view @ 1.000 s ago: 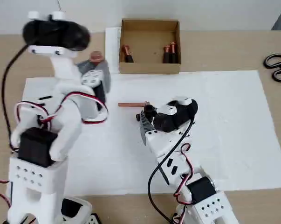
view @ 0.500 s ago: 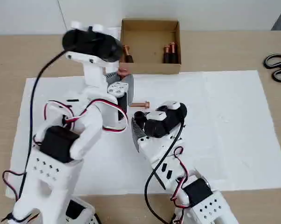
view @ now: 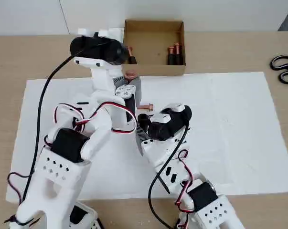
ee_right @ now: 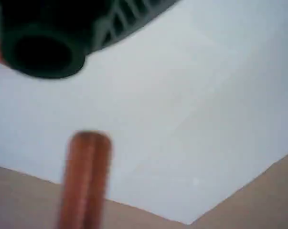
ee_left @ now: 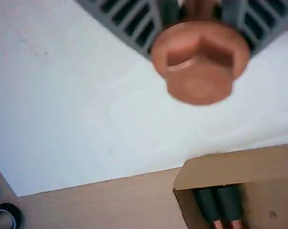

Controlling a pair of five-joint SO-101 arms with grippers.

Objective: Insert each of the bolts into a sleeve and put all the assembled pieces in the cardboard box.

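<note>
My left gripper (view: pixel 131 82) is shut on a copper bolt (view: pixel 131 75) just in front of the cardboard box (view: pixel 153 70). In the left wrist view the bolt's hex head (ee_left: pixel 198 62) sits between the grey fingers (ee_left: pixel 127 16), above the white paper. My right gripper (view: pixel 143 126) is at the paper's middle, shut on a black sleeve (view: pixel 144 119); the sleeve's open end (ee_right: pixel 43 52) shows in the right wrist view. A second bolt (view: pixel 145 107) lies on the paper between the two grippers, partly hidden by the left arm. A copper shaft (ee_right: pixel 84 181) shows past the sleeve.
The box holds three assembled pieces, one on its left (view: pixel 130 55) and two on its right (view: pixel 174 54), also seen as sleeves (ee_left: pixel 218 205) in the left wrist view. Scissors (view: pixel 284 67) lie at the far right table edge. White paper (view: pixel 239 124) covers the work area.
The left arm has swung from the table's left side to the centre, carrying its bolt near the box front. The right arm with the sleeve has shifted slightly left.
</note>
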